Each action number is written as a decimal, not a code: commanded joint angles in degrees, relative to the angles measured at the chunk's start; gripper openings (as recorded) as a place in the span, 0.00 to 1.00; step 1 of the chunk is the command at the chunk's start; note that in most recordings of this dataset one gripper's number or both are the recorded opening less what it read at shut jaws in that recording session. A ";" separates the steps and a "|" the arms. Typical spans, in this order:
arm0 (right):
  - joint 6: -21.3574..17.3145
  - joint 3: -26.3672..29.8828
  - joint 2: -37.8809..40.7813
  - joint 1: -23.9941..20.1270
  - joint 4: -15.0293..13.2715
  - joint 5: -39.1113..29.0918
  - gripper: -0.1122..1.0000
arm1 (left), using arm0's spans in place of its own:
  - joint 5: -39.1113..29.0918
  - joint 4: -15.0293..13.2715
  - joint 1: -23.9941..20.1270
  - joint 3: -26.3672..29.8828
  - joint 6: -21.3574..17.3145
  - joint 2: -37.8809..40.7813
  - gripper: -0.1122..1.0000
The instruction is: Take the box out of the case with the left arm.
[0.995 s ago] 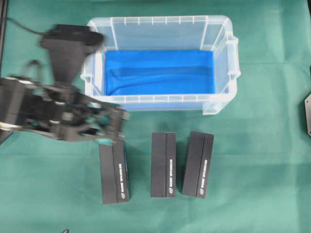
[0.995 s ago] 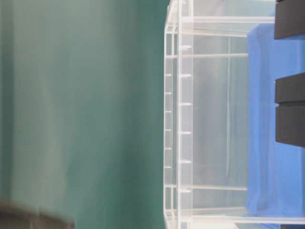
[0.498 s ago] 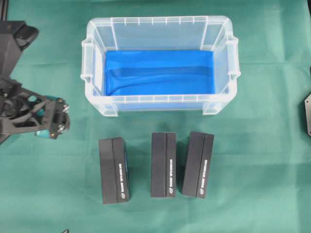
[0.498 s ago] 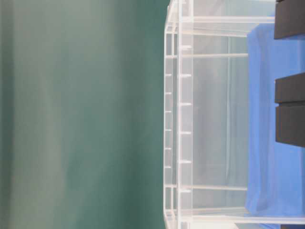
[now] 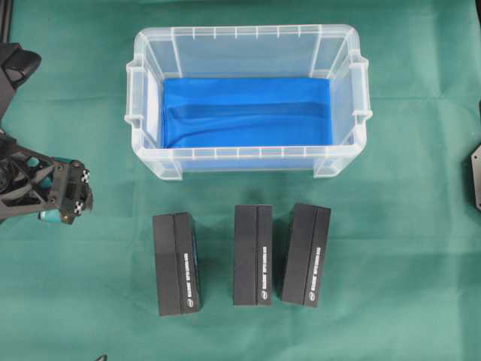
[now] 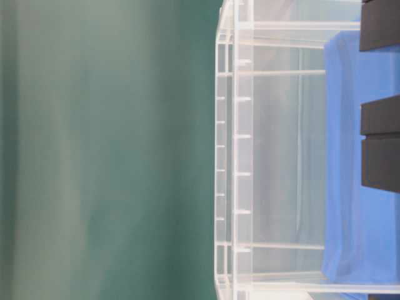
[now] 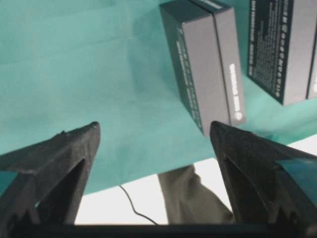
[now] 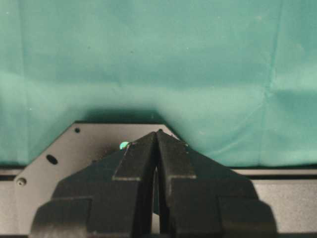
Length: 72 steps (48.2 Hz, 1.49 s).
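overhead – case [image 5: 248, 41]: clear ribbed plastic tub with rim handles, bright blue cloth-like lining [image 5: 246, 113] creased on its floor; no box inside it
overhead – boxes: left box [image 5: 176, 263], middle box [image 5: 252, 254] and right box [image 5: 306, 254] lie flat in a row on the green counter [image 5: 391, 248] just in front of the case – matte black card, white print on a side strip; judged already taken out, so the task looks done or nearly so
overhead – left gripper [image 5: 69, 197]: at the far left edge, well apart from case and boxes, black lattice with teal pads; carries nothing – reads as parked clear of the work
table-level – case [image 6: 234, 150]: picture lies on its side; translucent wall with moulded ribs, blue lining [image 6: 344, 156] showing through it; dark box ends [image 6: 380, 147] at the right edge; soft green cloth blurred on the left
left wrist – fingers [image 7: 69, 153]: spread wide, nothing between them; rough black plastic, a teal pad on the right one; left box [image 7: 205, 69] ahead on wrinkled cloth, a second box [image 7: 282, 44] beside it
right wrist – right gripper [image 8: 157, 144]: fingers pressed together, empty, resting over a black metal plate [image 8: 64, 148] – idle, since the task is the left arm's
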<state>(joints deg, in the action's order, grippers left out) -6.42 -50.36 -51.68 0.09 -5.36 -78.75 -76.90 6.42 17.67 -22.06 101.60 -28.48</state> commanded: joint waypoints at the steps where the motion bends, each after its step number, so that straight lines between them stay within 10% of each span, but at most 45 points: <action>1: 0.09 0.97 0.53 0.09 -0.53 0.26 0.12 | 0.00 -0.09 0.35 0.79 0.18 -0.44 0.92; 26: -0.09 0.97 0.70 0.00 -0.62 0.35 0.12 | -1.93 -0.09 -3.25 -0.09 -0.97 -1.76 0.92; 57: -0.18 0.70 2.02 0.09 -0.62 2.64 0.12 | -8.09 -0.09 -24.61 -2.81 -20.21 -6.24 0.92; 72: -0.18 0.62 2.11 0.00 -0.62 2.64 0.12 | -8.09 -0.44 -28.30 -2.72 -22.15 -6.15 0.92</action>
<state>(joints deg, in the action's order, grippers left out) -6.50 -50.36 -49.92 0.09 -5.80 -76.38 -84.99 6.15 -10.46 -25.58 79.54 -34.37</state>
